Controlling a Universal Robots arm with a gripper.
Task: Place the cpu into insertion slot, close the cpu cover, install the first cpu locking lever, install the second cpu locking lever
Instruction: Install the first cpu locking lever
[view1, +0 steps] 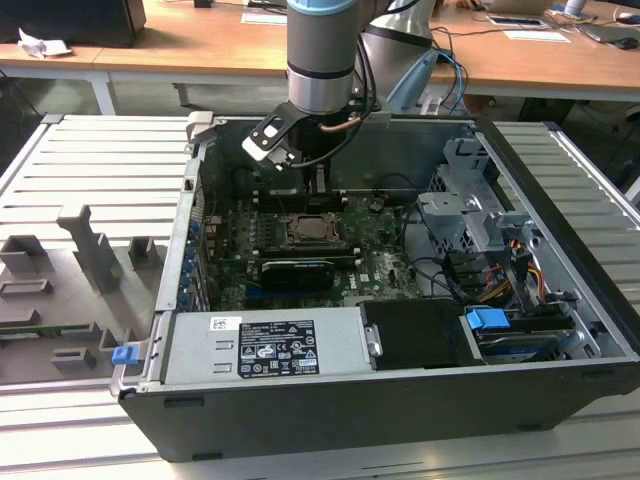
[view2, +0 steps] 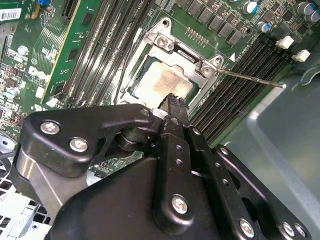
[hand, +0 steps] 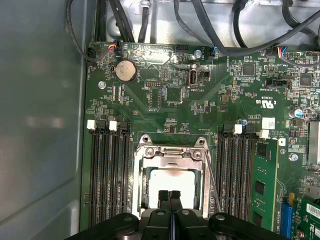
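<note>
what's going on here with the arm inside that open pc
A robot arm reaches into the open computer case, its pincer shut and poised right at the cpu; I cannot tell if it touches. The chip already sits in the insertion slot, and the cpu cover looks to lie flat around it. One thin locking lever juts out sideways, seemingly not latched.

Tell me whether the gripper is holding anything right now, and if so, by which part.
Nothing is held. The gripper is shut with nothing between its fingertips, poised over the cpu.
</note>
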